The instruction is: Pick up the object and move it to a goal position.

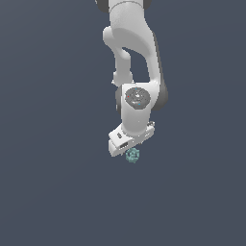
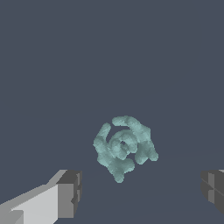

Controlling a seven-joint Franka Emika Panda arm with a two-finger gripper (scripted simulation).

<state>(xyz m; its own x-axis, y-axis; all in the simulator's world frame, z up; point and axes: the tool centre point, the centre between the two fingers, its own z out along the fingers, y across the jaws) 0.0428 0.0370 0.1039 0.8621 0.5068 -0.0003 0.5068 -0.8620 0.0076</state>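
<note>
The object [image 2: 124, 146] is a small teal-green, knobbly, roundish lump lying on the dark grey floor. In the exterior view the object [image 1: 132, 155] shows just below the white hand of my gripper [image 1: 130, 144], partly tucked under its edge. In the wrist view my gripper [image 2: 142, 192] is open and empty. Its two grey fingertips [image 2: 69, 194] stand wide apart, and the lump lies in line with the gap between them, a little beyond the tips. Nothing touches the lump.
The plain dark grey floor [image 1: 53, 192] fills both views. The white arm [image 1: 132, 43] reaches down from the top of the exterior view. No goal marker shows.
</note>
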